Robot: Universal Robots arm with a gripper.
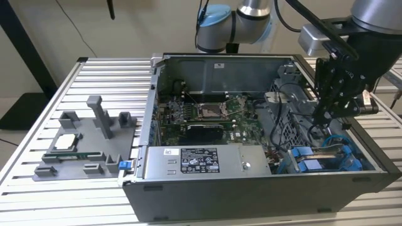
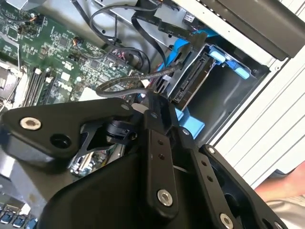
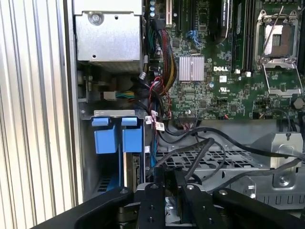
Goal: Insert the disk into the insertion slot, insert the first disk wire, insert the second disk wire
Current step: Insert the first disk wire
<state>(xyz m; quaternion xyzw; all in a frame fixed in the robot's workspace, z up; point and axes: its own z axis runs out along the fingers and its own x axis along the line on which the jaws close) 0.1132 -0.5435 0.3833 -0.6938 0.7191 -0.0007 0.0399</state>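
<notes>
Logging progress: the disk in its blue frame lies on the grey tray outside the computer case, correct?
No: the second wrist view shows the disk in its blue frame seated inside the computer case, not outside it.

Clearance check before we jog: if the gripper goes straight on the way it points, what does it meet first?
Probably the black cables looped right ahead of the gripper. The disk sits close by, off to one side. Depth is unclear, so gripper and cables may be touching.

One computer case, one motherboard, one power supply box, two blue tabs
</notes>
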